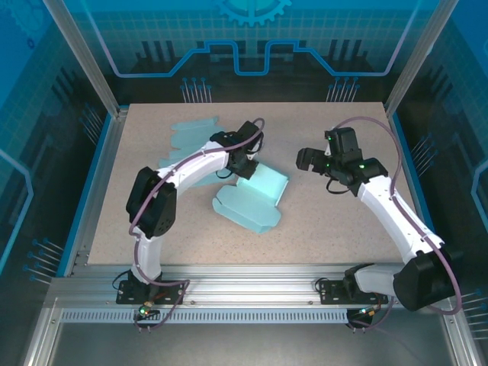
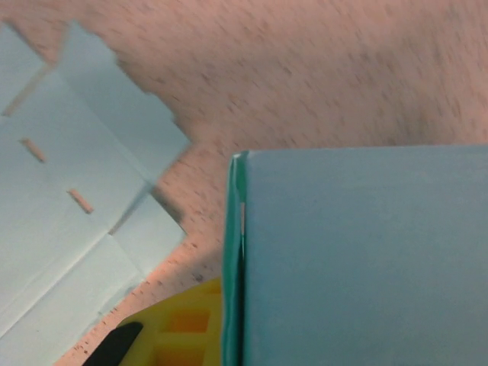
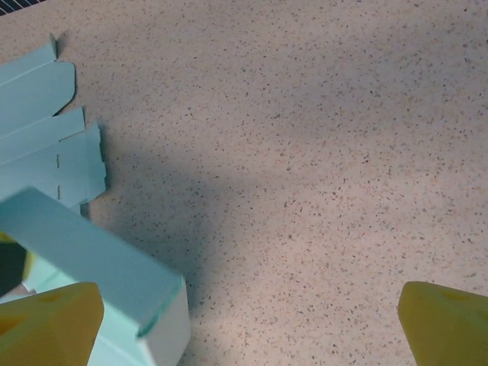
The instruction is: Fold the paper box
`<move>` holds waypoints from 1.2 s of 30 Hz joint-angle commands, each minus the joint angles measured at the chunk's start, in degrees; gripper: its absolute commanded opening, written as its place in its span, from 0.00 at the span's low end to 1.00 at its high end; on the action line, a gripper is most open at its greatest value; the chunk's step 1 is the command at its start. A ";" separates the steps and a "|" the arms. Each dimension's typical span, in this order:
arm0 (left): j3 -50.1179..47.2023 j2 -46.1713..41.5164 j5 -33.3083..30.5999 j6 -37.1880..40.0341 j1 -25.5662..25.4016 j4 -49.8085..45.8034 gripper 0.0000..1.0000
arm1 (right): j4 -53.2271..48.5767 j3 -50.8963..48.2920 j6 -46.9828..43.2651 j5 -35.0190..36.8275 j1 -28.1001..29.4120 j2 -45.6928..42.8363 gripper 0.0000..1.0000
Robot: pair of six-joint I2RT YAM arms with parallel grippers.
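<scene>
Scene: two robot arms reach over a speckled tabletop (image 1: 343, 229), seen from above and from each wrist.
Paper box: a pale teal paper box (image 1: 255, 200) sits near the middle of the tabletop. It is partly formed, with walls raised at its far end and a flap lying open at the near end.
Left pincer: the left pincer (image 1: 244, 160) is at the box's far left corner, pressed together. From its wrist, it appears to pinch the upright wall at that corner.
Right pincer: the right pincer (image 1: 305, 162) is spread wide and holds nothing. It hangs just right of the box, apart from it.
Spare sheet: a flat teal sheet (image 1: 191, 137) lies behind the left arm.
Risk: only one corner is held, so a push from the right could slide or twist the box.
Risk: a hard pinch may crease the thin wall.
Risk: raised walls could spring back flat if the hold slips.
</scene>
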 commanded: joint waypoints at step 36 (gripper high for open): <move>25.60 30.10 -26.55 28.89 -7.18 -5.44 0.05 | 2.95 -7.09 1.18 -11.29 -7.57 -2.00 1.00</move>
